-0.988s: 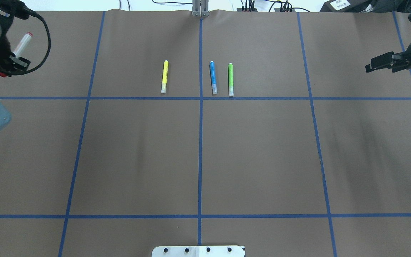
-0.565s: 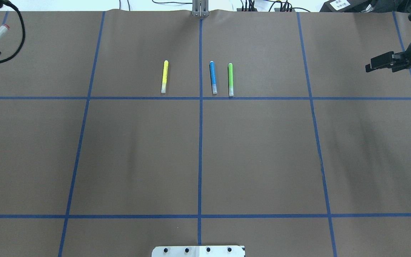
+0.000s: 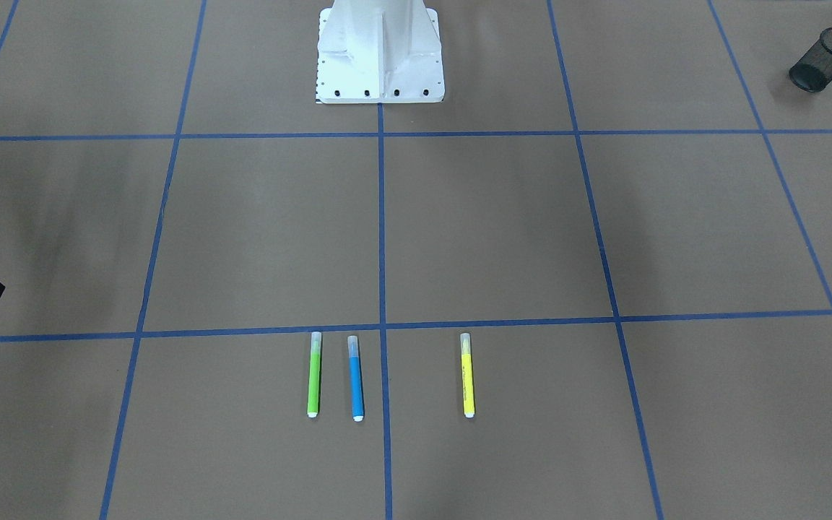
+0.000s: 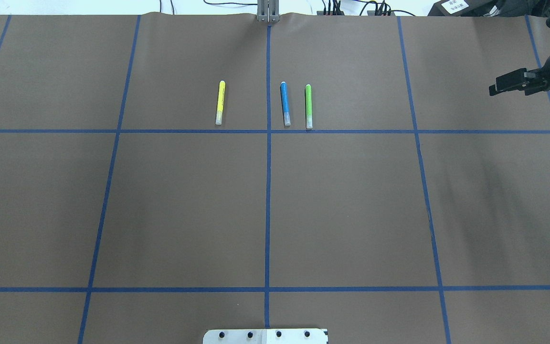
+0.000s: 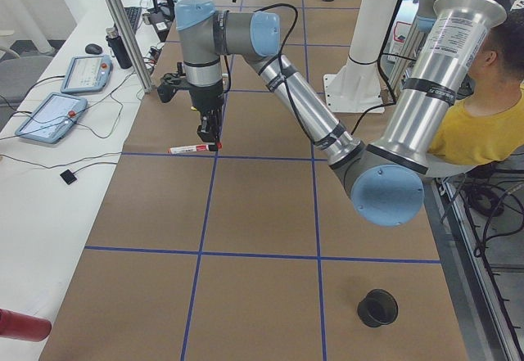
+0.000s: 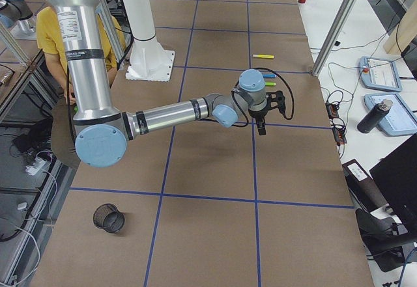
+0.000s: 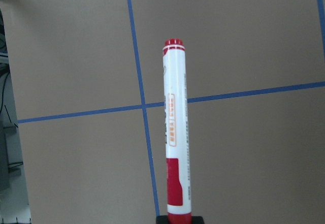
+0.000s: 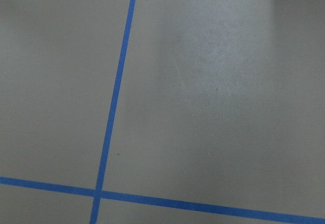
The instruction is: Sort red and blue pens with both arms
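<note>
My left claw [image 5: 210,136]: clamped on one red end of the thick white-barrelled marker with red cap and label [image 7: 175,132]. The barrel sticks out level, clear of the brown paper table cover [image 4: 184,200], over a blue tape crossing [image 7: 144,105].

My right claw [image 4: 498,88]: hanging over the table's right side, nothing visible in it. The fingers are wide open.

The slim blue marker with clear cap [image 4: 285,103] lies flat just right of the centre tape line. The slim green marker [image 4: 309,106] is just beside it, and the slim yellow marker [image 4: 219,102] is across the line.
</note>
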Tool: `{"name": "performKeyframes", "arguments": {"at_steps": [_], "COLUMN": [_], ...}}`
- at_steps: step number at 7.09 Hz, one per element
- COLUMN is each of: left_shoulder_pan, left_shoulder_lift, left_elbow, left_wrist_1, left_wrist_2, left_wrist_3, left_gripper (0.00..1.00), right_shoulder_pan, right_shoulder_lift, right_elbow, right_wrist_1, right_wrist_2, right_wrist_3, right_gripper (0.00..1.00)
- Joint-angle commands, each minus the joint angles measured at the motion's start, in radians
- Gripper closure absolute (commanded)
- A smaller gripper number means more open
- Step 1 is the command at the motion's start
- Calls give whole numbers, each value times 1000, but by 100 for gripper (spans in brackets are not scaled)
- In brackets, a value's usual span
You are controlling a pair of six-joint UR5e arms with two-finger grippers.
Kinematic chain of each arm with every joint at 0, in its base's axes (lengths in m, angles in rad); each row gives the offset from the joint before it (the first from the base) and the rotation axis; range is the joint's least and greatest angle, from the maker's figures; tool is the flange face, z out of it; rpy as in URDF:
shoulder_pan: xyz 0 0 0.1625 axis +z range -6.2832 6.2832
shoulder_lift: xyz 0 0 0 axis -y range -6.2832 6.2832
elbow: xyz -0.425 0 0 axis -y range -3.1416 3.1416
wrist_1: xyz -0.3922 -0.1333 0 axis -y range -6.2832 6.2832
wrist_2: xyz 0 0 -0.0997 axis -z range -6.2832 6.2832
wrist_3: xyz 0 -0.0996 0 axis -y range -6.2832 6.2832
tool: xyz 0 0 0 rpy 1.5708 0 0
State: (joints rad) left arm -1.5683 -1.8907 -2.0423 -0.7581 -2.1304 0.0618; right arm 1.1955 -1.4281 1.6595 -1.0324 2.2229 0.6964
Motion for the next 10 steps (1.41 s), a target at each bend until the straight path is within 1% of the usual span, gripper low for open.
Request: {"name": "performKeyframes", "arguments": {"at_steps": [1, 2, 3, 4, 5, 6, 7, 9, 10], "left_shoulder_pan": [-172, -258, -350, -462, -545, -614, -672, -844, -875], "left_shoulder_lift": [154, 264, 338, 452, 549, 653, 748, 782, 801], "left_elbow": [2, 4, 4, -4, -12, 2, 4, 20, 54], "left_wrist_1": [-10, -23, -32, -33, -21, -14, 5, 188, 200], "left_wrist_2": [-31, -64, -86, -106, -126, -191, -228, -215, -215], "left_wrist_3": [159, 224, 296, 306, 306, 299, 296, 297, 297], "left_gripper": [100, 100, 100, 100, 100, 100, 100, 100, 100], "right_shoulder_pan": [-1, -1, -1, -1, -1, -1, -1, -1, -1], "right_shoulder_lift": [0, 0, -2, -5, -12, -18, -17, -17, -14], "right_elbow": [0, -1, -3, -4, -3, -6, -4, 0, 3], "right_wrist_1": [2, 2, 2, 2, 2, 0, 2, 2, 3], "right_wrist_2": [0, 1, 1, 1, 3, 4, 6, 8, 8], "right_wrist_3": [0, 2, 2, 2, 3, 2, 2, 2, 2], "right_gripper": [1, 1, 1, 1, 1, 1, 1, 1, 1]}}
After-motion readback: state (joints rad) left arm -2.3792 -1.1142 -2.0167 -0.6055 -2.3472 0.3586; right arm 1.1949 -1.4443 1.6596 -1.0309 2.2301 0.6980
